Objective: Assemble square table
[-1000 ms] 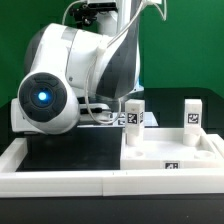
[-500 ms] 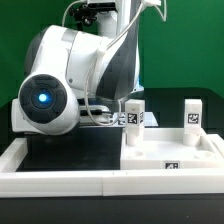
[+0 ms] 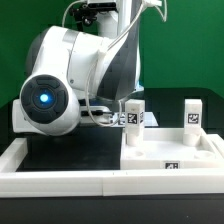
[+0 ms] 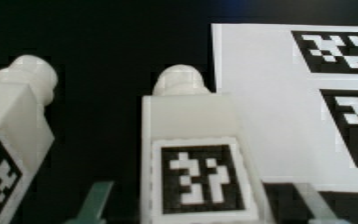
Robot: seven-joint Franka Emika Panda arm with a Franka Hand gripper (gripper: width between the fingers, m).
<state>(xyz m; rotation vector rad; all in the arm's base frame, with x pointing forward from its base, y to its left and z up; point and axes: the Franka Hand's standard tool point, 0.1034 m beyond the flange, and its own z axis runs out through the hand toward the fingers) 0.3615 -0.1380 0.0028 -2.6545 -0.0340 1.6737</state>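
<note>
On the black table (image 3: 75,150), exterior view: the Panda arm (image 3: 75,70) is filling the exterior view's left half, with a blue-lit cap on its nearest joint facing the camera. The square tabletop slab (image 3: 170,150), white, is lying flat at the exterior view's right, a black-and-white tag (image 3: 172,166) showing on its near edge. A long white rail (image 3: 60,183) is running along the table's front. Two white tagged blocks are rising from the slab's far part: the left leg (image 3: 134,120), just beside the arm's lower end, and the right leg (image 3: 191,114), well apart from it. They are resting on the slab.

Wrist view: the gripper (image 4: 194,208) is straddling the centre leg (image 4: 194,140), a white block with a rounded tip and a tag on its facing side. The grey fingers (image 4: 101,205) are sitting one on each flank. Whether they are clamping the block or only flanking it cannot be told. A neighbouring leg (image 4: 16,125), likewise tagged and round-tipped, is sitting parallel just beside it, with a strip of black table between the two. The marker board (image 4: 256,100) is lying on the centre leg's other side, two of its tags in frame.
</note>
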